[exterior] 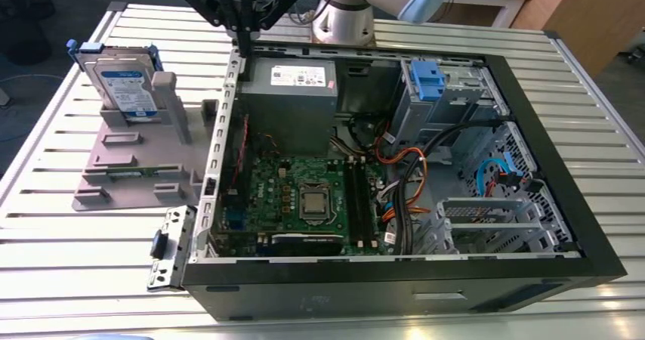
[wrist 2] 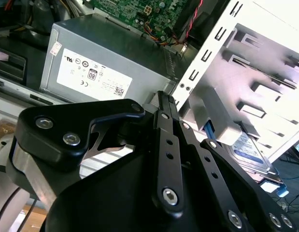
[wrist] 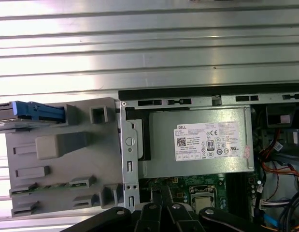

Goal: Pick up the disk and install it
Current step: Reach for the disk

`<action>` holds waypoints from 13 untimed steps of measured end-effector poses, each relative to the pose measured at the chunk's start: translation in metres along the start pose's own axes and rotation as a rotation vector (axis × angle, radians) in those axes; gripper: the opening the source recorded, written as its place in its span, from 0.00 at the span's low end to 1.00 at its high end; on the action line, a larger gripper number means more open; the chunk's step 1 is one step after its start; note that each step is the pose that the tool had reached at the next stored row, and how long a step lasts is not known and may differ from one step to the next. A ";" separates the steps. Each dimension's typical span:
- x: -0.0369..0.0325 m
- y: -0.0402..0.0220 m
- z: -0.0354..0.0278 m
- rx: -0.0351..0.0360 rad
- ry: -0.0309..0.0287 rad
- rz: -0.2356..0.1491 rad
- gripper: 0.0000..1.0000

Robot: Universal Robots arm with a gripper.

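Note:
The disk [exterior: 123, 85], a silver drive with a white and blue label in a blue bracket, stands on edge in a grey holder [exterior: 131, 166] at the exterior view's left, beside the open computer case [exterior: 544, 151]. In the first wrist view the disk's blue bracket [wrist: 39, 110] shows edge-on, and in the second wrist view its label [wrist 2: 247, 150] peeks out behind the holder. My gripper [exterior: 240, 53] hangs over the case's wall nearest the disk, by the power supply. Its fingers [wrist 2: 161, 104] are shut together with nothing between them.
A grey power supply box [exterior: 287, 91] with a white sticker sits inside the case under the gripper. A small blue clip [exterior: 428, 79] sits on the drive bay at the far side. Motherboard [exterior: 302, 196] and cables [exterior: 403, 174] lie in the case. The slatted metal table [exterior: 60, 227] surrounds everything.

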State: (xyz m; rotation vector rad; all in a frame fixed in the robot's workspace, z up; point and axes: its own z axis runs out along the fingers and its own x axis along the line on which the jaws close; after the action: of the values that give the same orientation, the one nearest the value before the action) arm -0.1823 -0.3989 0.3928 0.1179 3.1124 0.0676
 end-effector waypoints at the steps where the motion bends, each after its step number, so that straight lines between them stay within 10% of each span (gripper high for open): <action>1: 0.0002 0.0000 0.0000 -0.0001 0.0000 0.000 0.11; 13: 0.0025 -0.0002 0.0000 0.0000 0.0000 0.000 0.11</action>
State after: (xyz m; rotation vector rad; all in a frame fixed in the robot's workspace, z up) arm -0.1848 -0.3989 0.3927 0.1180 3.1123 0.0677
